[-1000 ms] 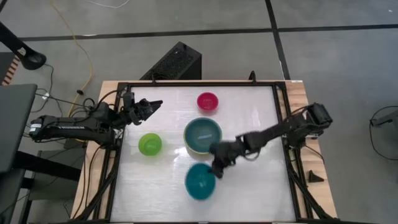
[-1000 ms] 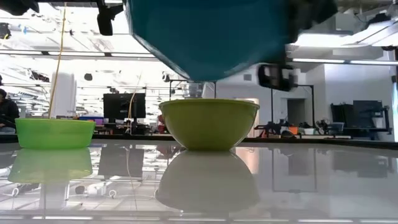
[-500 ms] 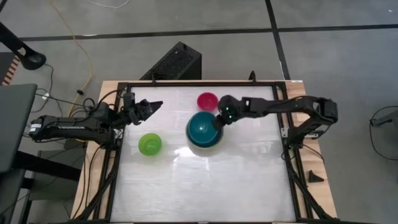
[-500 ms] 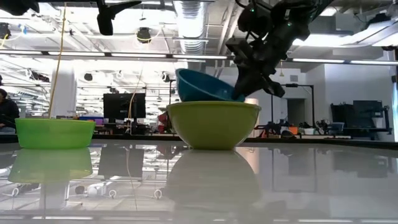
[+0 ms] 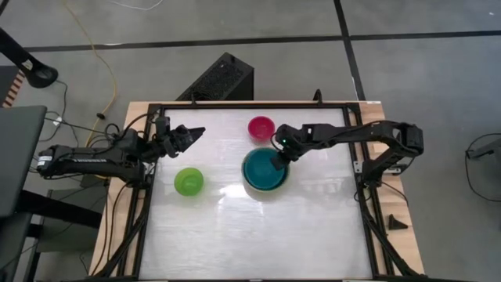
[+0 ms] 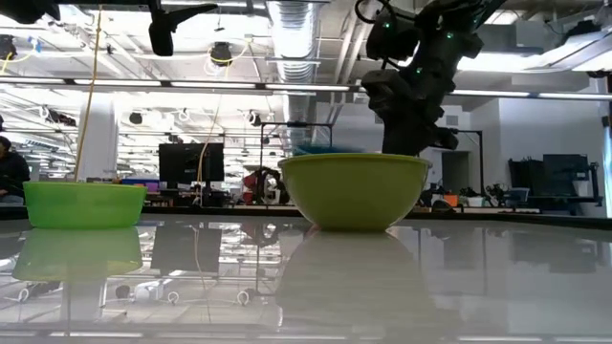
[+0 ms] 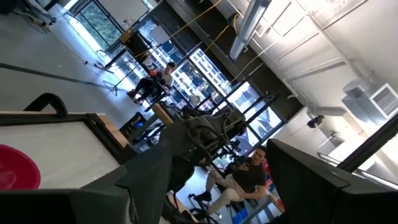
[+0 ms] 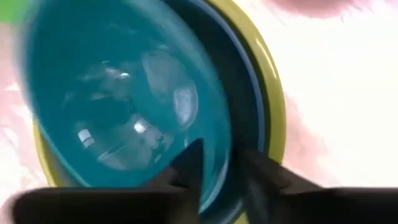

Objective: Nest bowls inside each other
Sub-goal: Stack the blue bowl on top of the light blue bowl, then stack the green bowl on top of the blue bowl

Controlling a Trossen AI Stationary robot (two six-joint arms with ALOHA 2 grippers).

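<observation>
The teal bowl (image 5: pixel 262 172) sits inside the large olive-green bowl (image 6: pixel 354 191). A blue bowl's rim (image 8: pixel 247 115) shows between the two. My right gripper (image 5: pixel 278 159) stands over the stack's far right side, open, with its fingers astride the teal bowl's rim. The small bright green bowl (image 5: pixel 189 181) rests on its base at the left. The small magenta bowl (image 5: pixel 261 127) stands behind the stack. My left gripper (image 5: pixel 192 133) waits open above the table's far left, holding nothing. My right gripper comes from above, slanting down. One finger (image 8: pixel 191 163) is inside the teal bowl and the other (image 8: pixel 261 171) outside its rim (image 8: pixel 227 158). A gap shows beside the rim, and I cannot tell whether either finger touches it. The bowl rests tilted in the stack, its left side raised.
A black frame (image 5: pixel 356 180) borders the white tabletop (image 5: pixel 250 235). There is open table in front of the stack, toward the near edge. A dark box (image 5: pixel 221 77) stands beyond the far edge.
My right gripper has carried the teal bowl from the table's near side toward the far edge, over the olive-green bowl, tipping steeply downward. The teal bowl leaned on the stack's rim half a second ago and now sits inside, still tilted. The stack has shifted slightly right.
</observation>
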